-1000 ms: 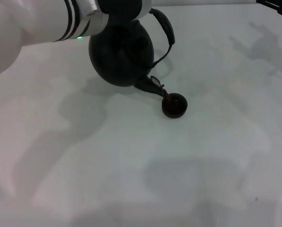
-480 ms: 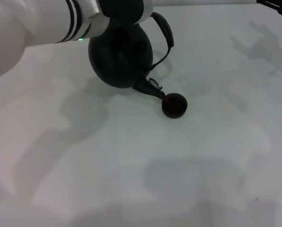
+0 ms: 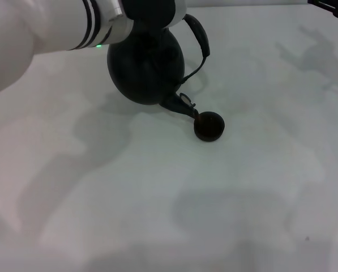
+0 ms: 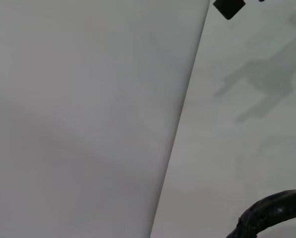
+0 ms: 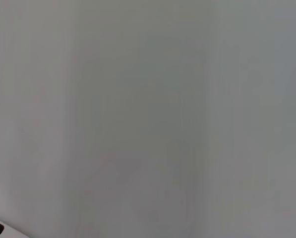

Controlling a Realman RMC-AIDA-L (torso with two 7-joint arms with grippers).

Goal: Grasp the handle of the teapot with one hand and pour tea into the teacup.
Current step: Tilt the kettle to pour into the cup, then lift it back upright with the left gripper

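Observation:
The dark round teapot (image 3: 146,65) hangs tilted above the table in the head view. Its short spout (image 3: 183,105) points down to the rim of the small black teacup (image 3: 209,126), which stands on the table just right of it. The arched handle (image 3: 198,35) curves off the pot's right side, and a piece of the handle (image 4: 271,210) also shows in the left wrist view. My left gripper (image 3: 150,8) sits on top of the pot, shut on the handle, its fingertips hidden by the wrist. My right arm's dark end (image 3: 329,5) shows only at the far right corner.
The white table (image 3: 174,198) stretches around the pot and cup, crossed by soft arm shadows. A small black shape (image 4: 229,7) lies at the far table edge in the left wrist view. The right wrist view holds only a pale blank surface.
Almost nothing differs. The teapot has stayed tilted with its spout at the teacup, shifting only by a few pixels.

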